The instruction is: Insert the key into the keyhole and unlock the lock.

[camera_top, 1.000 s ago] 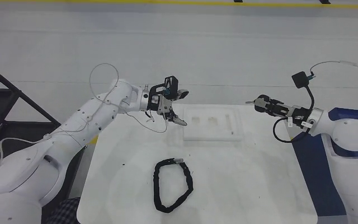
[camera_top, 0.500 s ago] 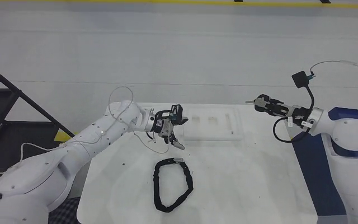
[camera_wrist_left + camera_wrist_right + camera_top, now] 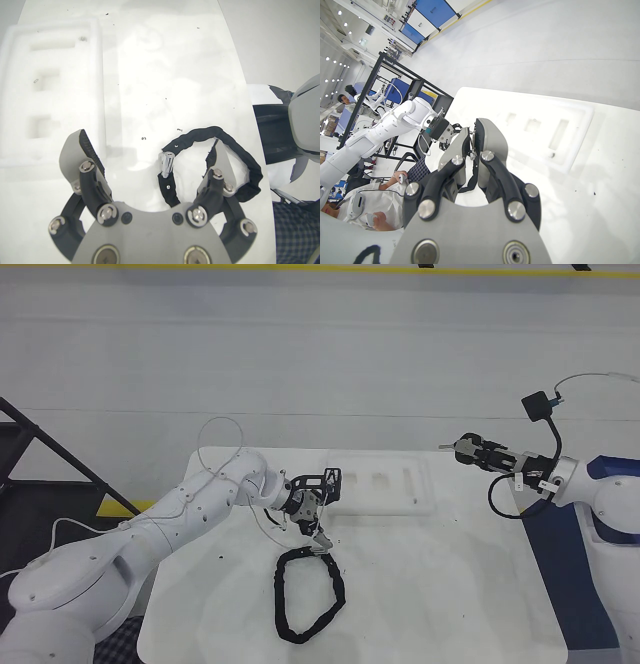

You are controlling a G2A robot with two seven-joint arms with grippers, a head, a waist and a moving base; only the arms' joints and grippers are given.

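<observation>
While the left gripper (image 3: 152,155) stands wide open and holds nothing, its two fingers straddle the silver keyhole cylinder (image 3: 167,162) at the end of the black chain lock (image 3: 250,170). That lock lies in a loop on the white table (image 3: 450,584), near a white foam tray (image 3: 430,489). Well apart, over the table's far edge beyond the tray, the right gripper (image 3: 472,136) is pinched nearly closed on the small key (image 3: 471,156).
</observation>
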